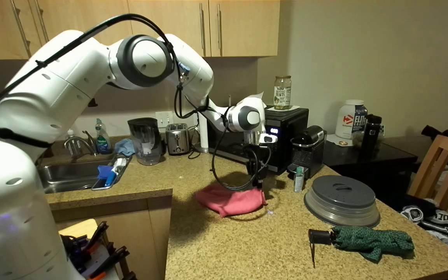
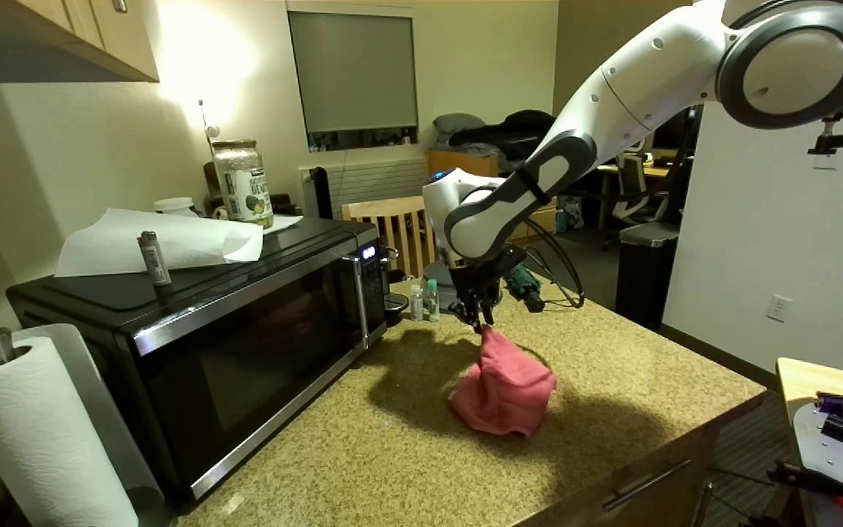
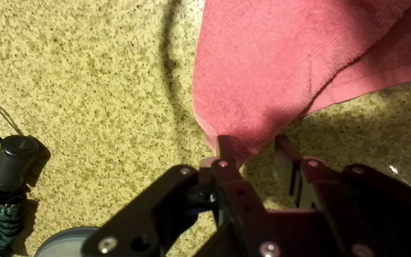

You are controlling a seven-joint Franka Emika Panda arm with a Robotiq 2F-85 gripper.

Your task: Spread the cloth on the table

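The Robotiq gripper is parted; in wrist view, pink cloth is rumpled on speckled countertop at its one o'clock.

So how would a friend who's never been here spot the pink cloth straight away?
Find the speckled counter, then the part in front of the microwave. There, right by the robot's gripper, sits the rumpled cloth. It is plain pink, unlike the grey lid and green umbrella on the same counter.
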